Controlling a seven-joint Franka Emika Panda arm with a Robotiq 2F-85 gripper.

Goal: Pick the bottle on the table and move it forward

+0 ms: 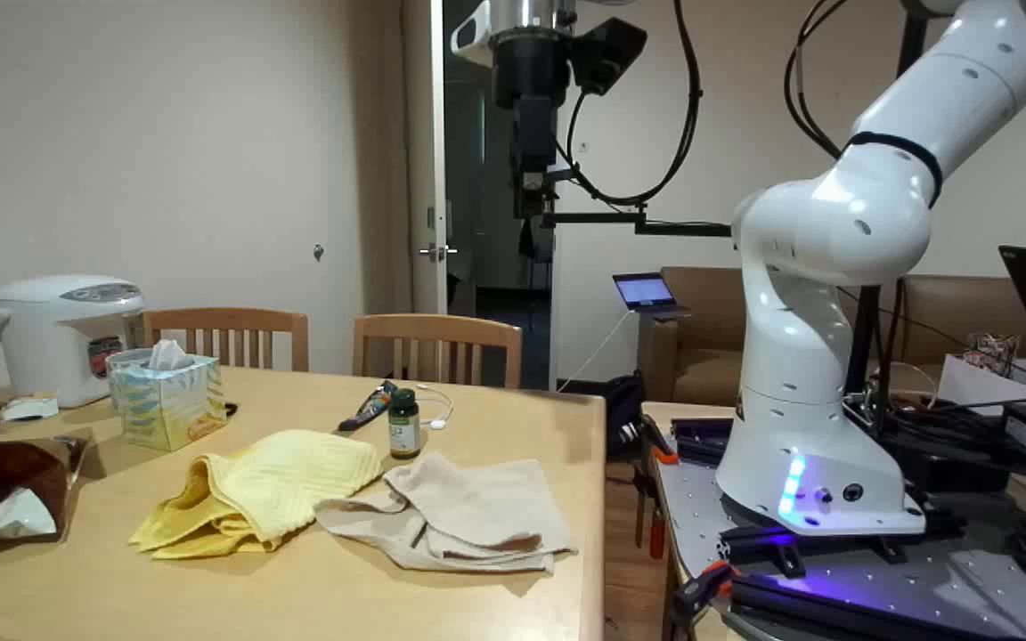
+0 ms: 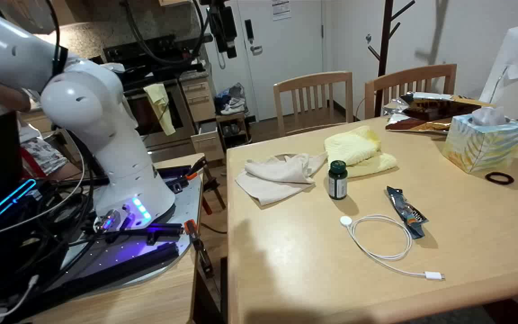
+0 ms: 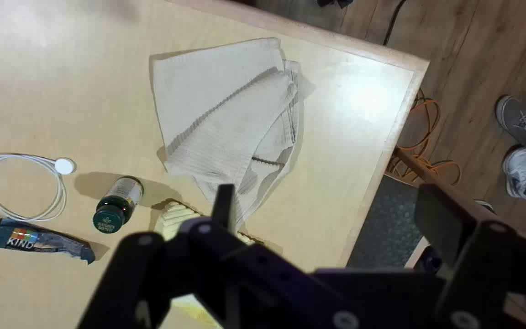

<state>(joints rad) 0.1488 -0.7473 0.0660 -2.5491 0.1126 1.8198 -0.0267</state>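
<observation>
The bottle is small and dark green, with a pale label and a green cap. It stands upright on the table in both exterior views (image 1: 403,425) (image 2: 337,181), and it shows at the left of the wrist view (image 3: 119,204). The table (image 1: 317,592) is light-brown wood, also in an exterior view (image 2: 295,270). My gripper (image 1: 532,200) hangs high above the table, well above the bottle and apart from it. In the wrist view my gripper (image 3: 336,212) is open, its fingers wide apart with nothing between them.
A beige cloth (image 1: 477,507) and a yellow cloth (image 1: 290,481) lie close to the bottle. A wrapped bar (image 2: 406,211) and a coiled white cable (image 2: 380,256) lie near it. A tissue box (image 1: 166,401), snack bags (image 1: 23,490) and a white cooker (image 1: 59,334) stand farther off.
</observation>
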